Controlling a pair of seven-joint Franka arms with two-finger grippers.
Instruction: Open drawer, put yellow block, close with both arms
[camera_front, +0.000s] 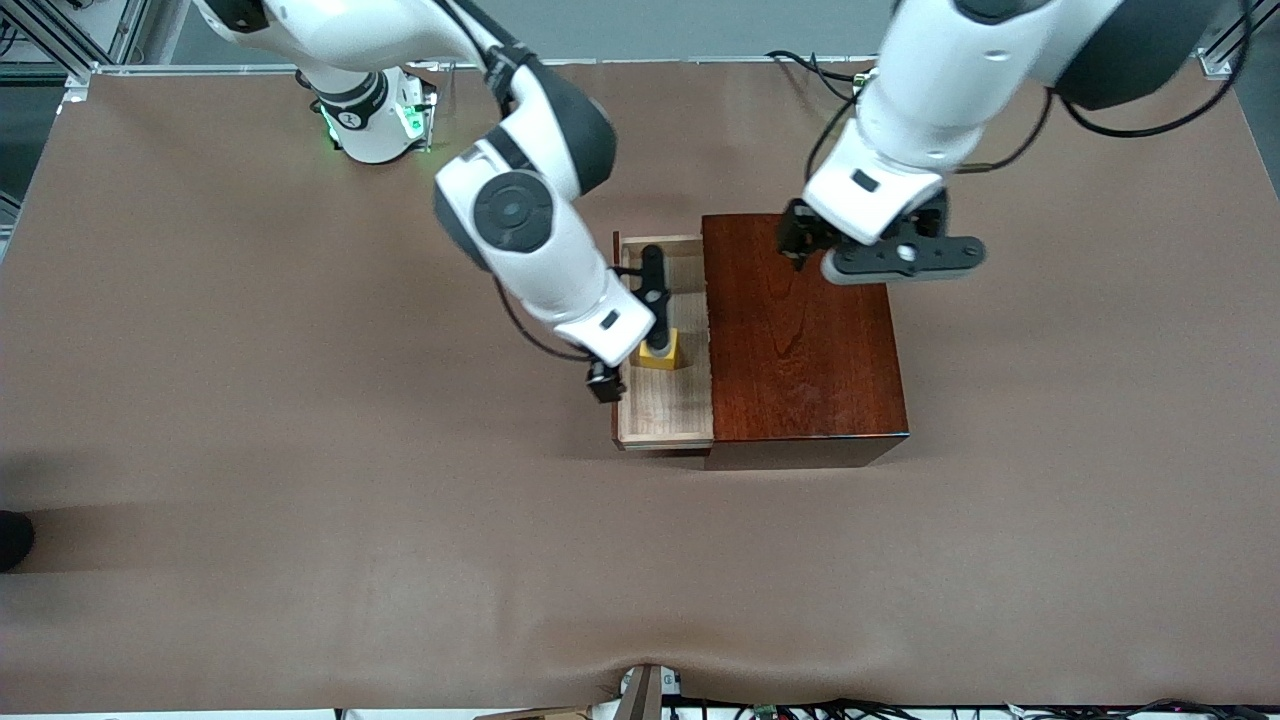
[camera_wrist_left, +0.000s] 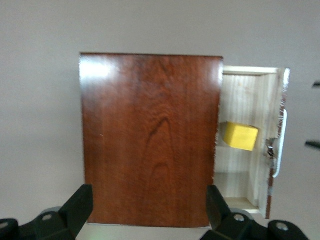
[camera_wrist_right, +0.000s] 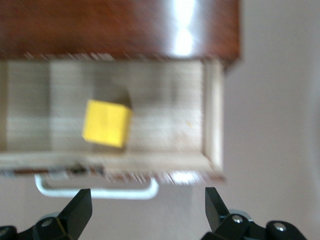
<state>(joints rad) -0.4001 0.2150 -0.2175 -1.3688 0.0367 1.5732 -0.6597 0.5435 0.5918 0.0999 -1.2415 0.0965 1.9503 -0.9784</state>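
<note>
Brown table (camera_front: 250, 400), mahogany box (camera_front: 800, 330) on it, drawer (camera_front: 665, 410) open

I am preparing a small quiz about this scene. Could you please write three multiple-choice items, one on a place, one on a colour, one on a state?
1. Where is the yellow block?
A. on top of the dark box
B. in the drawer's tray
C. on the table

2. What colour is the drawer's handle?
A. white
B. black
C. yellow

3. How does the drawer stand?
A. fully closed
B. taken out of the box
C. pulled open

Key:
1 B: the cube lies on the pale tray floor, below the open right pincer.
2 A: the right wrist view shows a white bar.
3 C: the tray sticks out of the box, over which the open left pincer hangs.
</note>
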